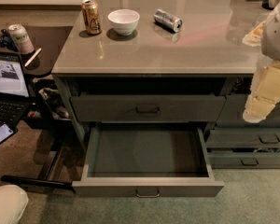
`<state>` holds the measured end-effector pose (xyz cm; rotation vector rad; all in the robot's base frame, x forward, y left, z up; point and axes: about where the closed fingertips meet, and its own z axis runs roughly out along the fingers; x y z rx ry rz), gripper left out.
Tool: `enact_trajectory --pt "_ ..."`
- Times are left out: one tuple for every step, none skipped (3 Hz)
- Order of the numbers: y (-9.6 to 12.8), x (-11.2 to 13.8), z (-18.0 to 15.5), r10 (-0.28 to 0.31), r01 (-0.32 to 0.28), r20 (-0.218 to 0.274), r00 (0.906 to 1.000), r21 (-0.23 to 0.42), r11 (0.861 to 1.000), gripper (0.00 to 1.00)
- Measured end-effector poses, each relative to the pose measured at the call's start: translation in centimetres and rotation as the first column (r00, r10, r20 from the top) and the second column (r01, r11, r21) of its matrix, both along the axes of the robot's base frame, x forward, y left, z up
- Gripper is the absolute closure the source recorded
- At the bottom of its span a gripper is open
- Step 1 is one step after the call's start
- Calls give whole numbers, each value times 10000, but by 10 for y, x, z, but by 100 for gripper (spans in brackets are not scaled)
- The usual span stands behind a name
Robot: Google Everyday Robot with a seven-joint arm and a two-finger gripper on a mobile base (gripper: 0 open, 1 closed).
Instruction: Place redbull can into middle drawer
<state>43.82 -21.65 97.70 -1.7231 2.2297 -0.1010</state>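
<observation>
The redbull can [168, 20], slim and silver, lies on its side on the grey countertop [196, 45], to the right of a white bowl [123, 21]. The middle drawer [148, 188] is pulled out below the counter, and its inside shows nothing in it. My gripper [257, 110] hangs at the end of the pale arm at the right edge, in front of the cabinet's right side. It is well right of and below the can and touches neither the can nor the drawer.
A gold-brown can [91, 17] stands left of the bowl. The top drawer [148, 108] is shut. Narrower drawer fronts [256, 138] are on the right. A laptop [7, 85] and a pale red-rimmed can [20, 38] sit on a side table at left.
</observation>
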Motion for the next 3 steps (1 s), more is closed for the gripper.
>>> enact_trajectory --pt "0 0 0 0 0 1 10000 1 10000 0" --pt "-1 1 4 -79 76 183 9998 149 9999 0" --pt "-10 13 18 -734 612 823 9939 1414 9881 0"
